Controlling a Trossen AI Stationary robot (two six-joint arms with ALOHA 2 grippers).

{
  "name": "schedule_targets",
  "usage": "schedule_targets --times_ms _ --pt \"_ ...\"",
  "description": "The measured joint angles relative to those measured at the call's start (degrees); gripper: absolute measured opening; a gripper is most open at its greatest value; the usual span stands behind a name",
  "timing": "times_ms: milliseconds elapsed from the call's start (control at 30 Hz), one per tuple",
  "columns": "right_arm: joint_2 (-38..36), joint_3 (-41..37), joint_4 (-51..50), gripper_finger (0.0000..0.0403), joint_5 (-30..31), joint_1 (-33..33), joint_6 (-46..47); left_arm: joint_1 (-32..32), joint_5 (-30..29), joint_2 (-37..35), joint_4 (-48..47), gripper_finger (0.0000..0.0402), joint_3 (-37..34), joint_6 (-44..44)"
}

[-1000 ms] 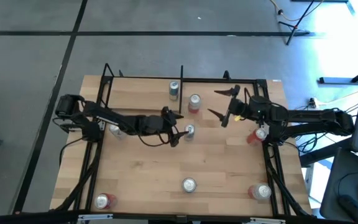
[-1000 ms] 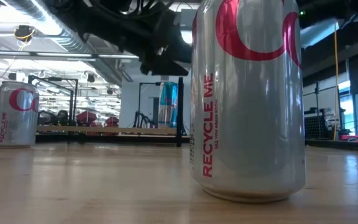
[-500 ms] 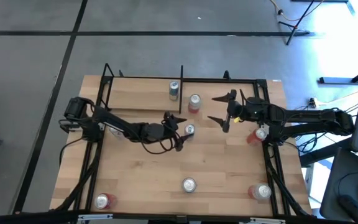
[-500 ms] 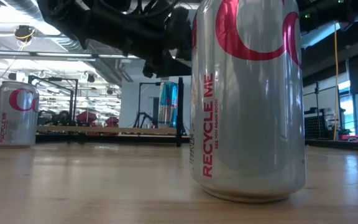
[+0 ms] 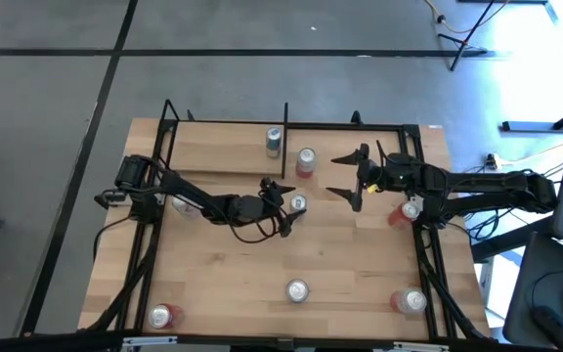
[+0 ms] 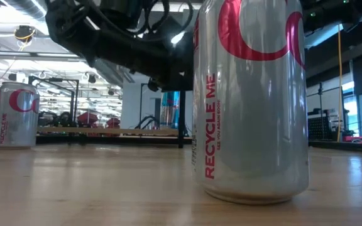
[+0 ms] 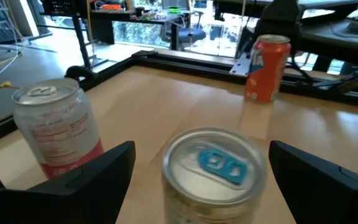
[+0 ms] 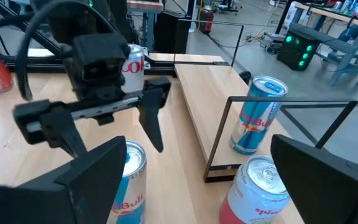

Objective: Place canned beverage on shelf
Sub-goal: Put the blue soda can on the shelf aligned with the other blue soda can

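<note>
Mid-table, the left end effector (image 5: 287, 203) straddles a blue-tabbed can (image 7: 213, 176), fingers apart, not clamped.

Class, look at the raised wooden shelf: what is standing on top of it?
One blue and silver can stands upright on the shelf. The pink can stands beside it on the table, not on it. Nothing else shows there.

The near silver can (image 6: 250, 100) overruns the low view's top, hiding the table behind.

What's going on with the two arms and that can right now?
Left tool open, straddling blue-tab can, not yet closed. Right tool open, waiting nearby. Shelf holds one can. Nothing blocking.
</note>
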Motion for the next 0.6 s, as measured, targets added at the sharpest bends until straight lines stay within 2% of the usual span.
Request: schedule_targets --times_ms 300,433,600 --pt "0.0 0.0 0.1 0.0386 0.0 0.0 0.0 2.5 6.1 2.5 2.0 0.0342 0.0 0.1" --pt "0.0 0.0 0.1 0.0386 0.0 0.0 0.0 2.7 8.9 2.4 2.1 0.0300 0.0 2.1" --pt "0.1 0.0 -0.1 0.0386 0.0 0.0 0.0 2.8 12.5 2.0 1.8 0.0221 0.0 4.9"
